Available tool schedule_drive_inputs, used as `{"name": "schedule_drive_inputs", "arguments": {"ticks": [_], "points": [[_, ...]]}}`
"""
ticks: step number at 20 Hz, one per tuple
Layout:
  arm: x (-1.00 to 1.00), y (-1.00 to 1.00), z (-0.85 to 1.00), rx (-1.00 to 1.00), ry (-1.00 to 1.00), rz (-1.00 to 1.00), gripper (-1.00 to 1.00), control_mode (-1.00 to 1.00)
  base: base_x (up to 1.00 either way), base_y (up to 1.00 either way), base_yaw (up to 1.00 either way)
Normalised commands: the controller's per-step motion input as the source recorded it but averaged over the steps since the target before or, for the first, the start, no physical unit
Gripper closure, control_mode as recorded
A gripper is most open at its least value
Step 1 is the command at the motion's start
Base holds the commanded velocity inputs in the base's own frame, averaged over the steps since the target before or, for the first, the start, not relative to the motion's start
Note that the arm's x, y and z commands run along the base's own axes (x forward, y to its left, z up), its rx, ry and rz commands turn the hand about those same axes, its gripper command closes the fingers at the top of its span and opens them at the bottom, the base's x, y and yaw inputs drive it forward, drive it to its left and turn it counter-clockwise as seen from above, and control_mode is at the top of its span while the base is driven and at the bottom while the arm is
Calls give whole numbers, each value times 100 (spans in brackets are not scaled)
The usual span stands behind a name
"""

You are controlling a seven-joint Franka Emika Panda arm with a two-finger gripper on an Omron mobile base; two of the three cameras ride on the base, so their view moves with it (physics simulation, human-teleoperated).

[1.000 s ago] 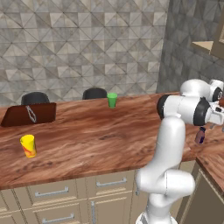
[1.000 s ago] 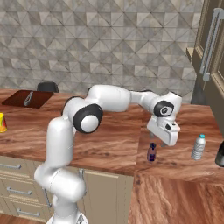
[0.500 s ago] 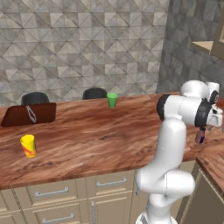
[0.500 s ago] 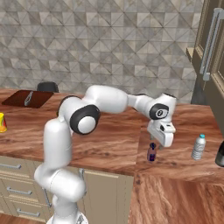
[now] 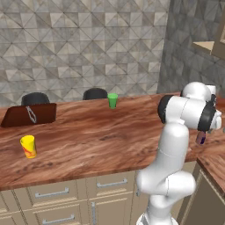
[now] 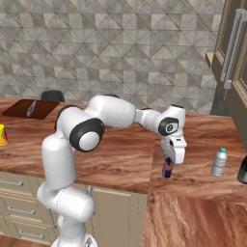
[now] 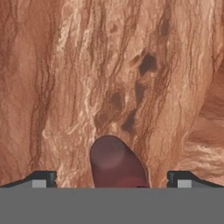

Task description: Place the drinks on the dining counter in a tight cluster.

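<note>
Left base view: arm reaches to the worktop (image 5: 101, 132) right end; small maroon bottle (image 5: 201, 138) peeks out under the wrist, near the front edge. Green cup (image 5: 113, 100) at the back edge, yellow cup (image 5: 28, 146) toward the left end.

Right base view: gripper (image 6: 170, 165) hangs over the maroon bottle (image 6: 167, 169) by the front edge. Water bottle (image 6: 219, 162) well apart to the right, wine bottle (image 6: 243, 170) at the far right.

Hand view: bottle (image 7: 117, 162) centred between the fingertips (image 7: 41, 179), jaws spread fully wide, holding nothing.

Step looks like the grasp of the first drink. Next: lower a bit, close on the body, carry to the dining counter.
</note>
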Motion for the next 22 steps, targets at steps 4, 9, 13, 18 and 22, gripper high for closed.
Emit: {"name": "schedule_drive_inputs", "arguments": {"ticks": [4, 9, 13, 18, 22], "points": [[-13, 0, 0, 0, -1, -2, -100, -100, 0, 0, 0], [-11, 0, 0, 0, -4, -2, -100, -100, 0, 0, 0], [-6, 1, 0, 0, -6, -2, -100, -100, 0, 0, 0], [0, 7, 0, 0, -6, -1, -100, -100, 0, 0, 0], [7, 6, -3, 0, -3, 0, 100, -100, 0, 0, 0]]}}
